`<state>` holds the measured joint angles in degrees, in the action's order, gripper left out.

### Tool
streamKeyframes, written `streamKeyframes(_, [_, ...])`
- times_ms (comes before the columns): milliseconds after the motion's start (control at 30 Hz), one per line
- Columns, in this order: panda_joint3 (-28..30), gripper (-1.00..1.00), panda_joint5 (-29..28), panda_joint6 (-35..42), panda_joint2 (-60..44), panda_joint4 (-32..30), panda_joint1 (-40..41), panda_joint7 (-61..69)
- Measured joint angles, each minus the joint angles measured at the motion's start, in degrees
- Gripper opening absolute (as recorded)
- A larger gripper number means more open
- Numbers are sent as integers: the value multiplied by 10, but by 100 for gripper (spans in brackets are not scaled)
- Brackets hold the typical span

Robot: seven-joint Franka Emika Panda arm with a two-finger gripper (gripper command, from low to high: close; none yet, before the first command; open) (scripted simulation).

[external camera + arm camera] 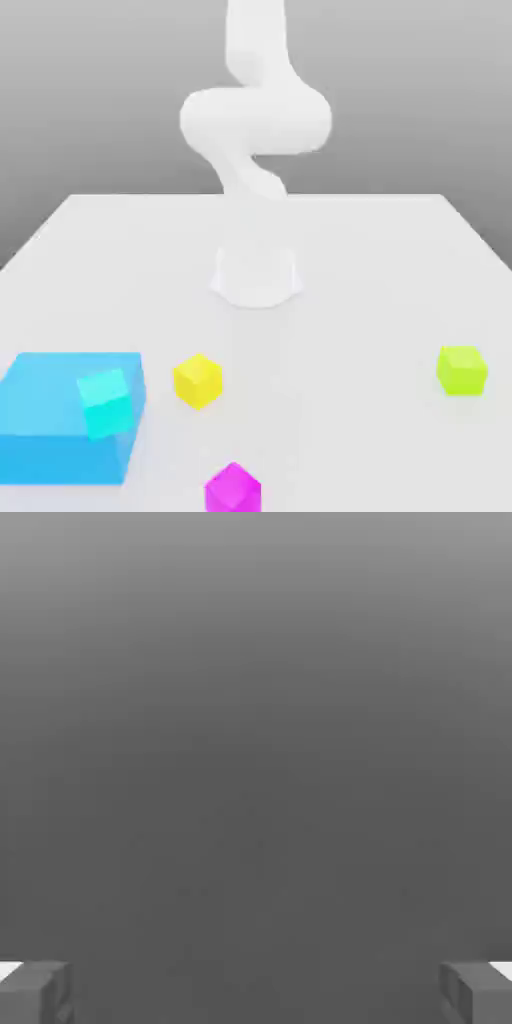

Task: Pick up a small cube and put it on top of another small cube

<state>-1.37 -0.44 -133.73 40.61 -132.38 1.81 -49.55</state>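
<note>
Several small cubes lie on the white table (380, 260). A yellow cube (197, 380) sits left of the middle and a magenta cube (233, 490) at the near edge. A lime cube (461, 369) rests on the exterior view's right. A small cyan cube (105, 402) stands turned against the right side of a large blue block (55, 420); whether it rests on the block or in front of it I cannot tell. In the hand view my gripper (256, 992) is open, its grey fingertips (35, 992) far apart with nothing between them, facing plain grey background.
The white arm (255, 120) rises from its round base (256, 275) at the table's middle and bends up out of the picture. The large blue block takes up the near corner on the exterior view's left.
</note>
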Motion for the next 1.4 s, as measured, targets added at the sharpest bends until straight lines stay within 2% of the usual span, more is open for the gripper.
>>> streamKeyframes(467, [-57,0,-46,-110,-294,-33,76,-224])
streamKeyframes(667, [-56,0,-62,-156,-419,-48,86,-317])
streamKeyframes(867, [-51,0,-48,-204,-541,-63,83,-387])
streamKeyframes(1033, [-35,0,-55,-274,-644,-50,70,-414])
streamKeyframes(1067, [-30,-100,-59,-289,-664,-46,66,-417])
streamKeyframes(1267, [-28,-100,-61,-298,-673,-44,64,-419])
streamKeyframes(1400, [-39,-100,-47,-254,-618,-56,73,-409])
